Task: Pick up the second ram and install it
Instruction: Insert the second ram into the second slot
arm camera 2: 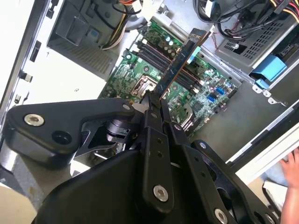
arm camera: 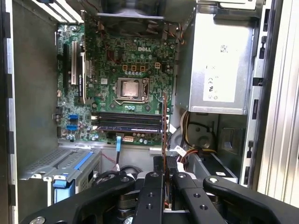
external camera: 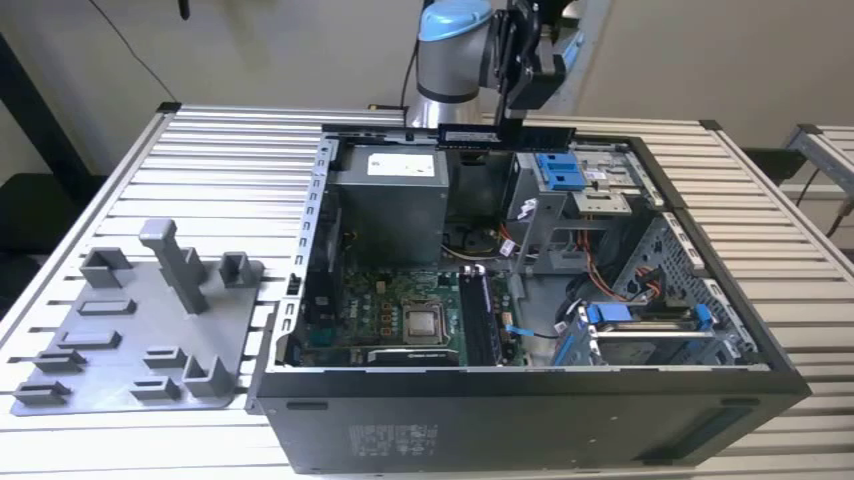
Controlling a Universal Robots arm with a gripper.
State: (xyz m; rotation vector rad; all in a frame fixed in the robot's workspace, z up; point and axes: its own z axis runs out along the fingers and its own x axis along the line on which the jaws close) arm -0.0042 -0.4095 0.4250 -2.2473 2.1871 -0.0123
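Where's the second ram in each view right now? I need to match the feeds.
Exterior view: the second ram hangs level in the gripper over the case's far side.
Second wrist view: edge-on, jutting from the gripper over the memory slots.
First wrist view: a thin edge crossing the memory slots.
Shared landmark: the CPU socket.
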